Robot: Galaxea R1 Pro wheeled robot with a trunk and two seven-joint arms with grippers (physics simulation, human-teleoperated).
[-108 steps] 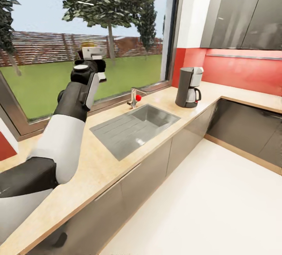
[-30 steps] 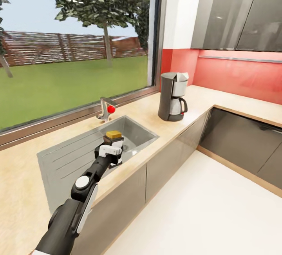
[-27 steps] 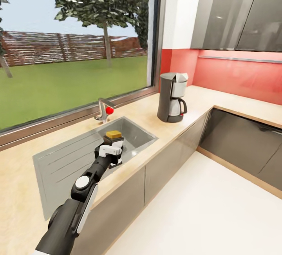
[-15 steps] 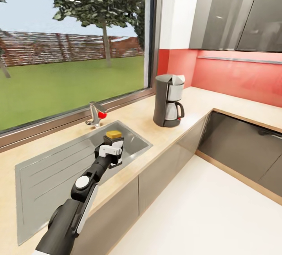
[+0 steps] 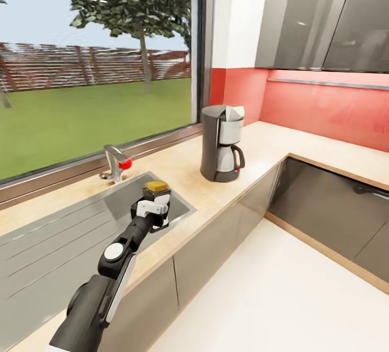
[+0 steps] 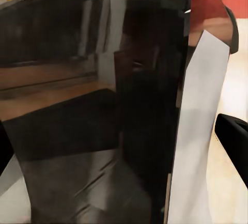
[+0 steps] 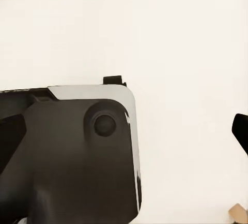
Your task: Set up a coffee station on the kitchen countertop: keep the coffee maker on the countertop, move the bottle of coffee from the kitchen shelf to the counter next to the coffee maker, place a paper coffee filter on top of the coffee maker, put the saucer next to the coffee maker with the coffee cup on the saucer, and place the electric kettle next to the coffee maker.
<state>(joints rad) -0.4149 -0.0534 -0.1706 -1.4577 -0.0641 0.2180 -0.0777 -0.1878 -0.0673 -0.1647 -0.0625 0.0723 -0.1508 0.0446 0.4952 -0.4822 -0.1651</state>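
— Closer now: the view has slid along the countertop (image 5: 254, 152), so the coffee maker (image 5: 220, 144) looms nearer than a second ago. The arm's pose looks unchanged.

— And the left gripper (image 5: 152, 210)?

— Clamped on the bottle of coffee (image 5: 156, 192), carried above the sink (image 5: 59, 244) near the front edge.

— Room?

— Bare worktop lies either side of the machine.

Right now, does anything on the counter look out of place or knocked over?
Nothing stands out. The coffee maker stands upright on the countertop right of the sink. The left gripper holds the bottle of coffee upright over the sink edge, with no spill in sight.
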